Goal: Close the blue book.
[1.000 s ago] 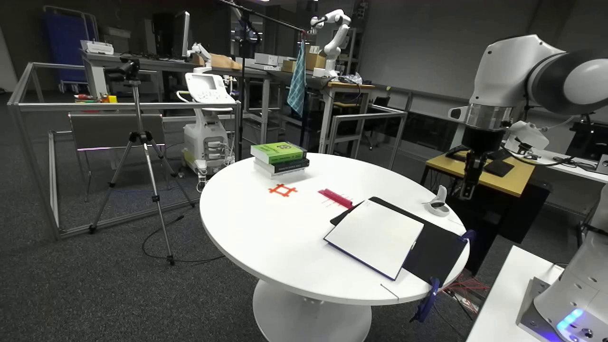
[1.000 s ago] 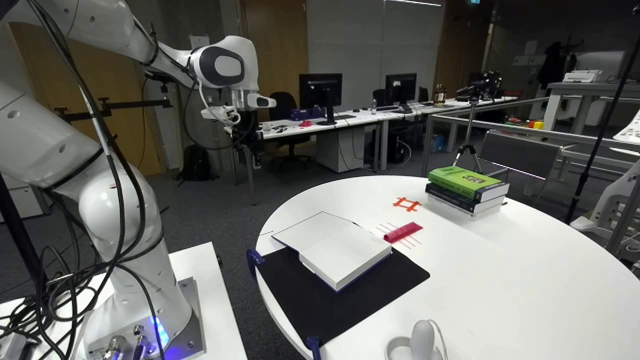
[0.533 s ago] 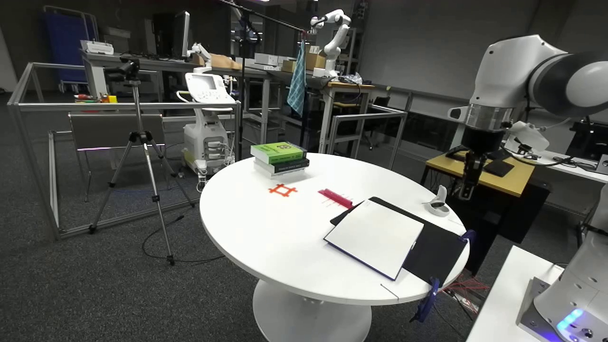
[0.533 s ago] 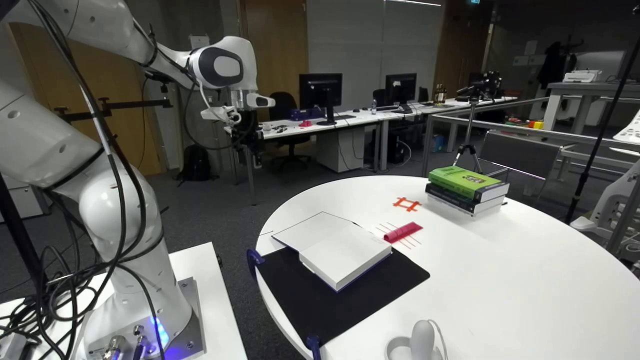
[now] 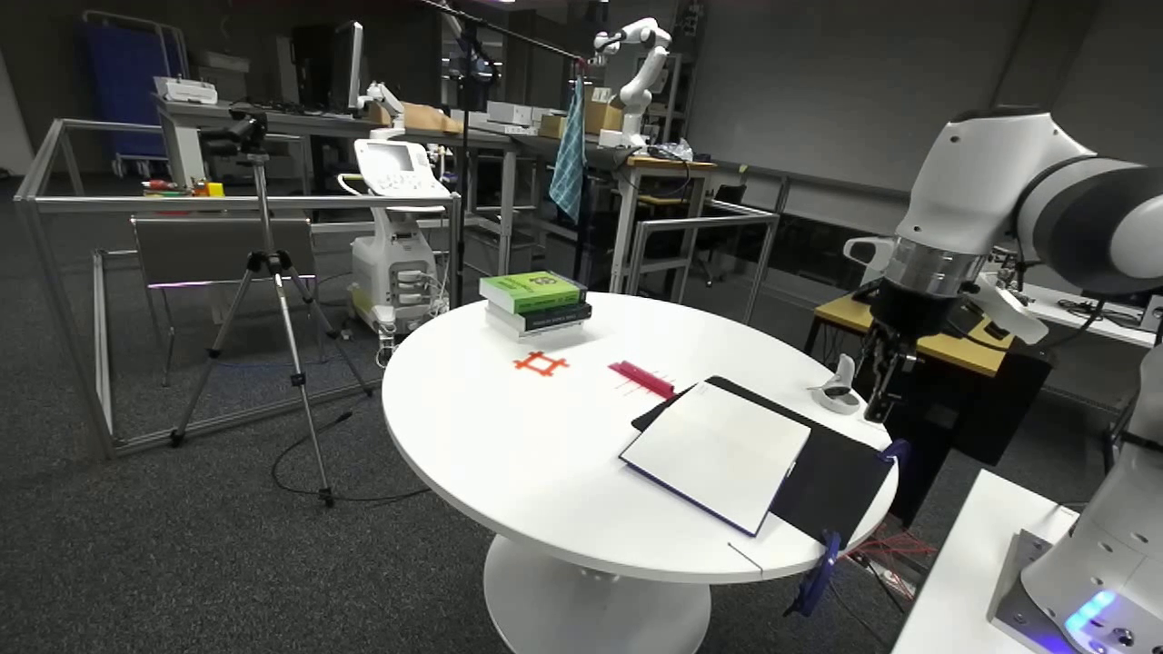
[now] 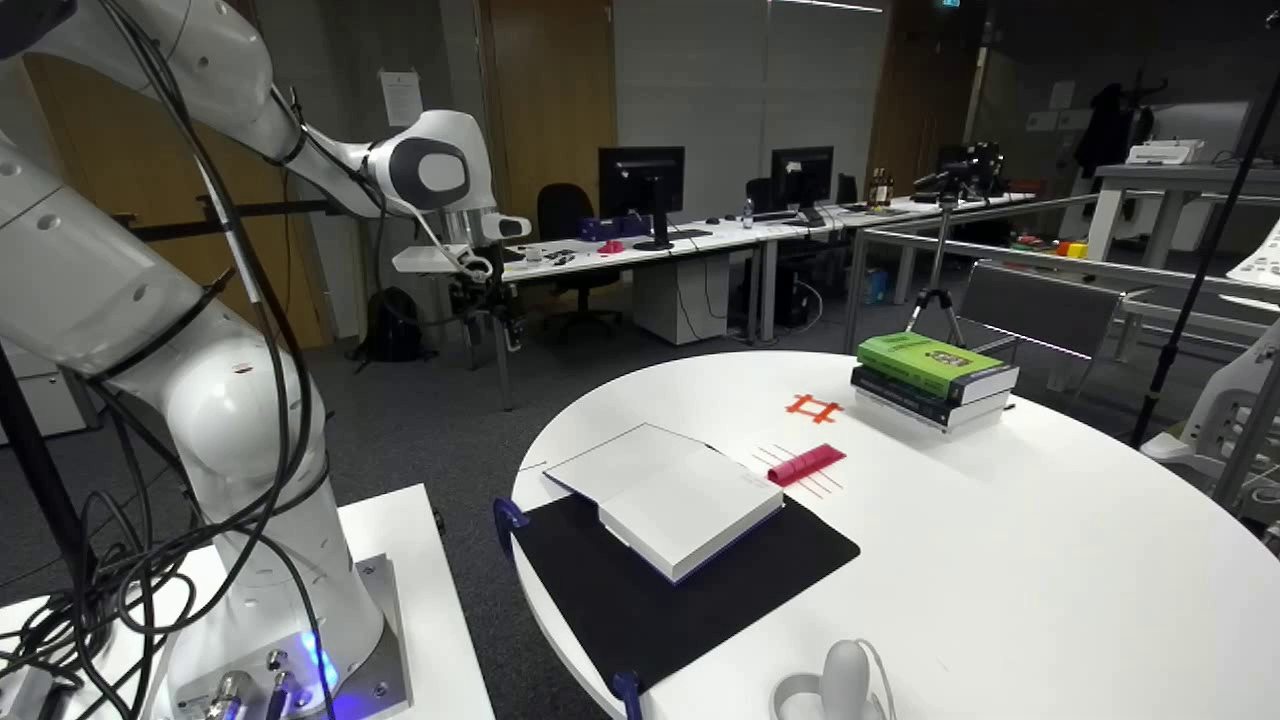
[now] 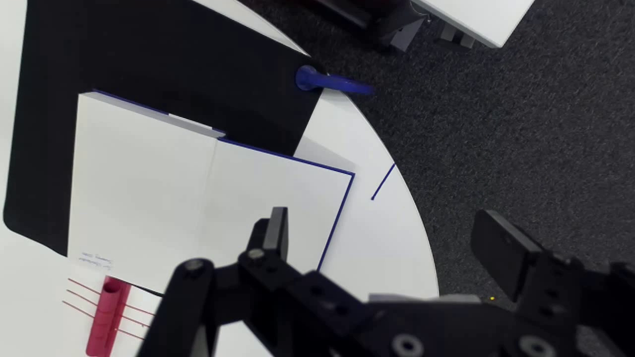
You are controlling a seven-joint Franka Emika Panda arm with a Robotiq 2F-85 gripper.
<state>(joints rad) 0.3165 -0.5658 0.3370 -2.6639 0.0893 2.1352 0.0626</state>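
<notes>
Wrist view, gripper [image 7: 382, 223]: I find its two fingers [image 7: 277, 233] standing wide apart.
Blue book [image 7: 141, 183]: opened, white pages up, its thick page block lying on the black mat [image 7: 163, 49], its thin cover [image 7: 278, 183] reaching past the mat's edge over the white table [image 7: 397, 238].
Clearance: I see the gripper raised, apart from the book, in both exterior views.
Cover edge: at this angle I cannot be certain whether it touches the table.
Pink-red strip [image 7: 103, 320]: just beside the book.
Green book [image 5: 534, 292]: top of a stack [image 5: 557, 317], well apart from the blue one.
</notes>
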